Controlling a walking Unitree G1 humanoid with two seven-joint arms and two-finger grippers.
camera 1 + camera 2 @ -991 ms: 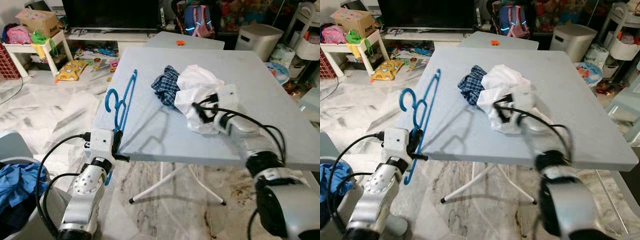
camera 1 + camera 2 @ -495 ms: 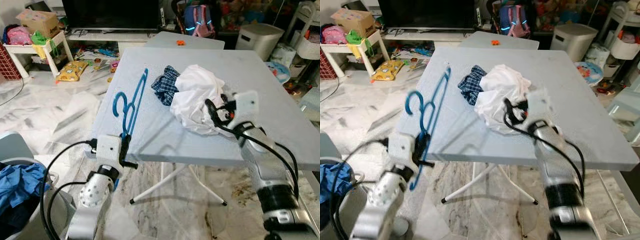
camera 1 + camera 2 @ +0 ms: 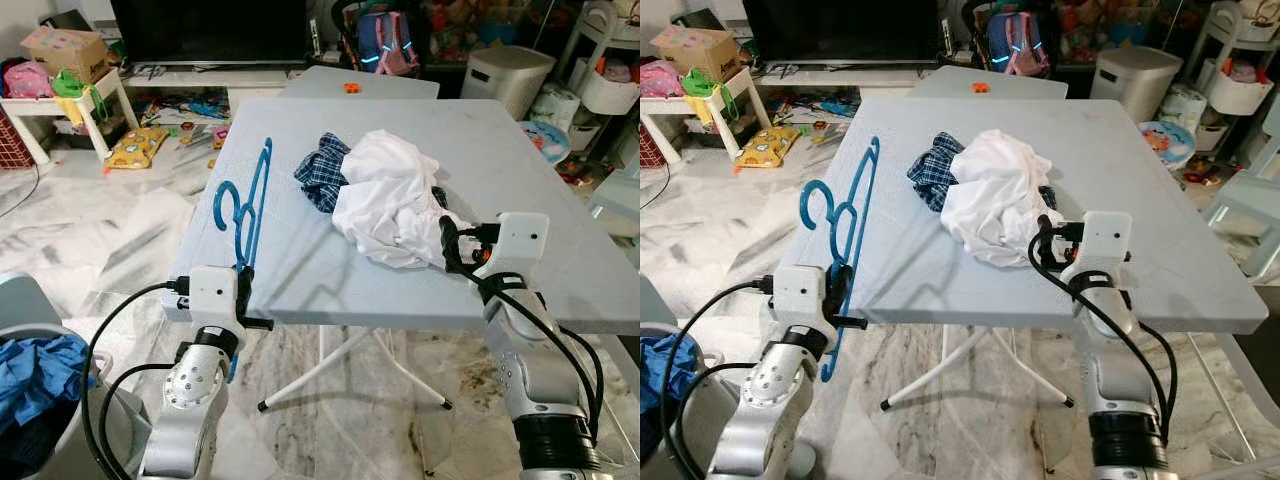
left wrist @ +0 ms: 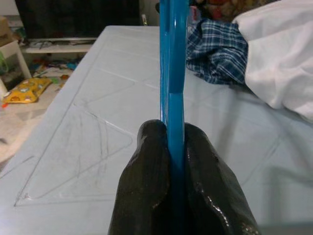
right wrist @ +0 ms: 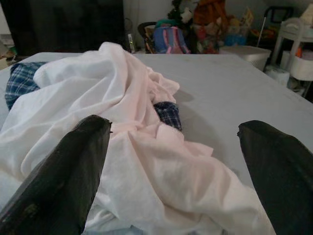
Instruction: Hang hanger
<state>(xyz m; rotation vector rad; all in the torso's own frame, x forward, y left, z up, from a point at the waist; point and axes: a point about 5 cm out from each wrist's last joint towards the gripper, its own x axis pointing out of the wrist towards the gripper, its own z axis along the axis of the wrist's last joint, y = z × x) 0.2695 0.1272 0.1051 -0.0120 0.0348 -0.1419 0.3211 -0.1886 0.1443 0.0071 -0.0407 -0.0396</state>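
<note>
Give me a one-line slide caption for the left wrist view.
Left tool shut on the blue hanger, held on edge over the grey table, plaid cloth and white garment beyond.

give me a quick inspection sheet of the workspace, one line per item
surface: grey folding table, its near left part bare
job's things: blue hanger held upright at the table's left edge; white garment heaped mid-table
clutter: plaid cloth lying partly under the white garment
grippers: left gripper shut on the hanger; right gripper open, facing the white garment
cables: black cables looping along both arms
surroundings: toys on the floor, backpack, television, basket of blue clothes at lower left
</note>
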